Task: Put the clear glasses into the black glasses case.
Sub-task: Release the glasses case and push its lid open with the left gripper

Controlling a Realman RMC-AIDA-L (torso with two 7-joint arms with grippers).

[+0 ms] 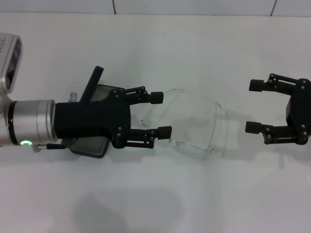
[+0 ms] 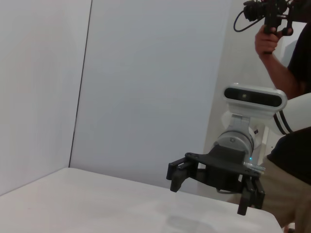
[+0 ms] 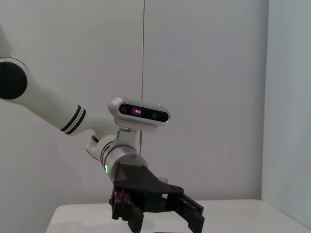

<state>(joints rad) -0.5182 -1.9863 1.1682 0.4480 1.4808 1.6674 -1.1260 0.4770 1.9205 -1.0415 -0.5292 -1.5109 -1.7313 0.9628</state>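
The clear glasses [image 1: 214, 127] lie on the white table [image 1: 146, 199] in the head view, front toward the bottom and thin arms reaching toward the top. My left gripper [image 1: 161, 114] hovers open just left of them, its fingertips over the glasses' left side, holding nothing. It covers most of the black glasses case [image 1: 90, 147], of which only the raised lid edge and a lower corner show. My right gripper [image 1: 253, 106] stands open to the right of the glasses, apart from them. The right gripper [image 2: 210, 194] also shows in the left wrist view, and the left gripper [image 3: 167, 222] in the right wrist view.
A white wall rises behind the table. In the left wrist view a person [image 2: 286, 63] holding a camera stands beyond the table's far right end, behind the right arm.
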